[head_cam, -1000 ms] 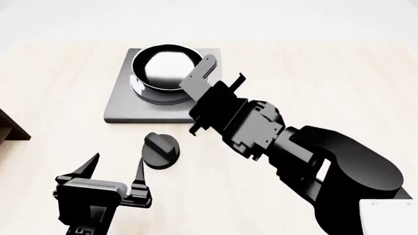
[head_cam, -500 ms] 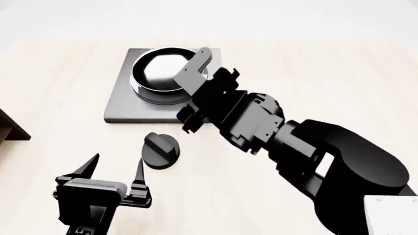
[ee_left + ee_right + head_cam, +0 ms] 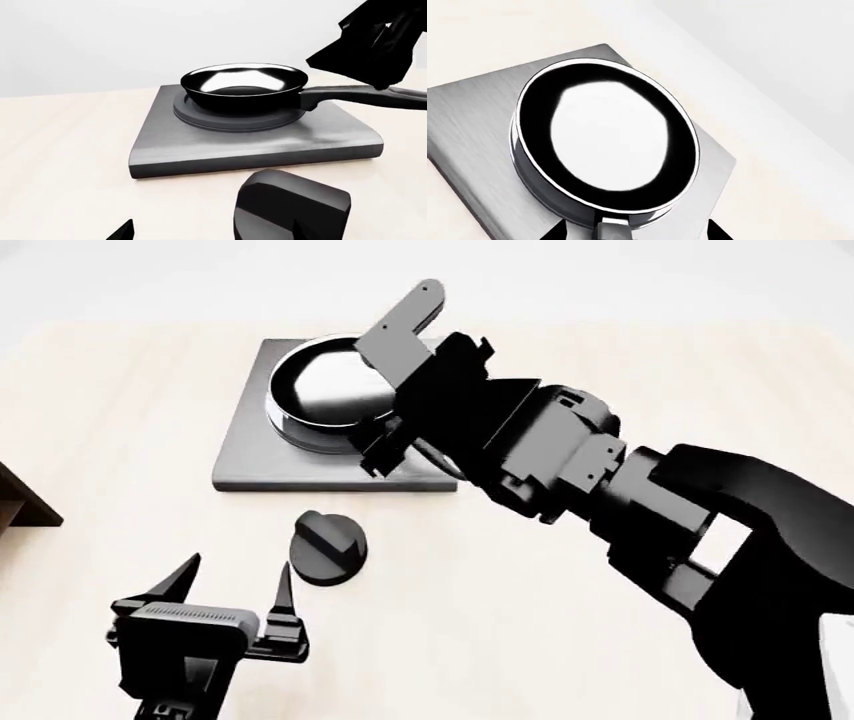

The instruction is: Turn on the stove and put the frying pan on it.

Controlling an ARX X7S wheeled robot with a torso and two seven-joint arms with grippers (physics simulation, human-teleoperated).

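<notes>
The frying pan (image 3: 243,90) sat on the raised burner rings of the stove (image 3: 200,145), its glossy inside reflecting pale light and its long handle running out past the slab's edge toward the right arm. In the right wrist view the pan (image 3: 606,137) filled the burner, with the handle root leading between the two fingertips (image 3: 554,232) of the right tool (image 3: 634,232); the tips stood apart on either side of it, and whether they pressed the handle could not be told. In the head view the right tool (image 3: 387,455) hung over the stove's near right part. The round black knob (image 3: 328,547) lay on the pale bench (image 3: 120,410) just in front of the slab. The left tool (image 3: 230,590) hovered near the knob, jaws spread and empty.
</notes>
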